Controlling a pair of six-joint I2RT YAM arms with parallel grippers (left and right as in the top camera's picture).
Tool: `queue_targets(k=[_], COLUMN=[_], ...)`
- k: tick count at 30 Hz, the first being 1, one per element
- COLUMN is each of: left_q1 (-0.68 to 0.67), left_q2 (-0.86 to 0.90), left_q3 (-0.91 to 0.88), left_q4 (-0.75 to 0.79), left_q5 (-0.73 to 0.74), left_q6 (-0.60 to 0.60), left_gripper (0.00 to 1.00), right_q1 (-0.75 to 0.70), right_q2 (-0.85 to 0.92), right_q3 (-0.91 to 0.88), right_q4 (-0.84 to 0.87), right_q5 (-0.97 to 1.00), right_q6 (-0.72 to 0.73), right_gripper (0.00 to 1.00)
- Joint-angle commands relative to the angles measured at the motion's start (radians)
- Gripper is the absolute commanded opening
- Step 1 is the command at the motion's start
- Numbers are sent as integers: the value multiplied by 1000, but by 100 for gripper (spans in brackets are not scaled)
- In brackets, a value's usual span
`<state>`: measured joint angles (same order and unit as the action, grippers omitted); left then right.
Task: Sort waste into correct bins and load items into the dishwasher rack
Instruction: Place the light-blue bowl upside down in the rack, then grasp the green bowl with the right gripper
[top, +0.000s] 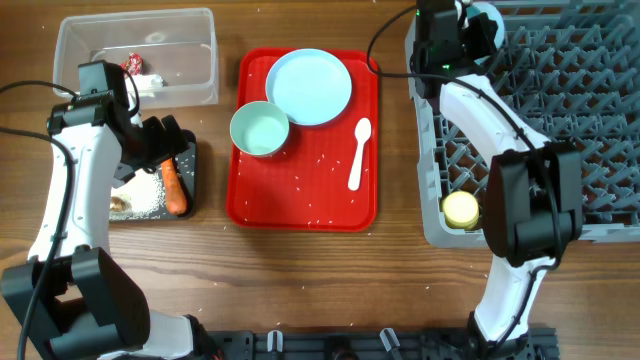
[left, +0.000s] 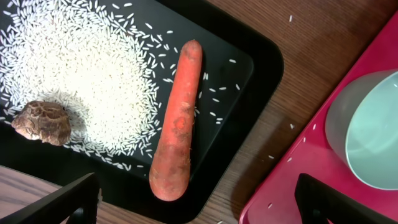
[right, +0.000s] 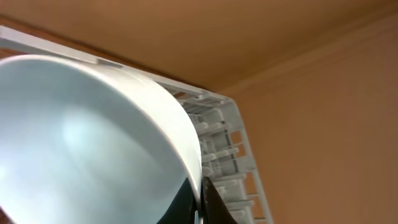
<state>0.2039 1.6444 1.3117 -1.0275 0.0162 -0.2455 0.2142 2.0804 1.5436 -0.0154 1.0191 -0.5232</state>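
Observation:
My left gripper (top: 168, 140) (left: 198, 208) is open and empty, just above the black tray (top: 190, 160) (left: 249, 68). The tray holds an orange carrot (top: 174, 188) (left: 177, 124), white rice (top: 145, 192) (left: 74, 68) and a brown lump (top: 120, 205) (left: 42, 122). The clear tub (top: 200, 30) holds the red-and-white wrapper (top: 133, 66). My right gripper (top: 470, 40) (right: 199, 202) is shut on the rim of a pale-blue bowl (top: 490, 17) (right: 81, 137) over the grey rack's (top: 590, 120) (right: 217, 124) far left corner. A yellow cup (top: 460, 208) sits in the rack.
A red serving tray (top: 300, 205) in the middle carries a pale-blue plate (top: 309, 87), a second pale-blue bowl (top: 260, 130) (left: 373, 137), a white spoon (top: 358, 155) and scattered rice grains. A few grains lie on the wooden table near the black tray.

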Motion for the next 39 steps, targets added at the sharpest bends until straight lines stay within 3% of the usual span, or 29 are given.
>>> queue_targets(k=[1,5,6,7,9,10,15,21,23,25,26,27,28,32,39], left_q1=[-3,-3,-3,-3,-3,-3,-3,-3,-3,-3,-3,-3,-3,-3,-3], left_q2=[-6,-6,-6,-6,-6,-6,-6,-6,-6,-6,-6,-6,-6,-6,-6], left_q3=[13,13,13,13,13,13,13,13,13,13,13,13,13,13,13], left_q4=[3,3,3,3,3,3,3,3,3,3,3,3,3,3,3], left_q5=[-6,-6,-6,-6,-6,-6,-6,-6,-6,-6,-6,-6,-6,-6,-6], left_q6=[5,5,5,5,5,5,5,5,6,5,5,5,5,5,5], left_gripper=[100,100,100,100,100,100,100,100,100,100,100,100,100,100,100], right_q1=[5,24,39,58,102,121,202,245,320,366,367,370,380,423,429], right_q2=[87,98,98,98,98,98,87,-121,-188,-197,-183,-169,-146,-47,76], right_q3=[1,1,1,1,1,1,1,1,1,1,1,1,1,1,1], right_q4=[-33,-62,-77,-90,-109,-109,-108,-134,-343,-482,-484,-475,-459,-453,-443], right_q5=[-33,30,60,90,130,143,146,32,-267,-918,-1169,-1274,-1281,-1229,-1221], right_q6=[64,107,108,109,108,108,108,140,293,575,706,803,952,1085,1228], right_gripper=[4,5,24,66,96,100,100,100,98,89,74,68,68,67,39])
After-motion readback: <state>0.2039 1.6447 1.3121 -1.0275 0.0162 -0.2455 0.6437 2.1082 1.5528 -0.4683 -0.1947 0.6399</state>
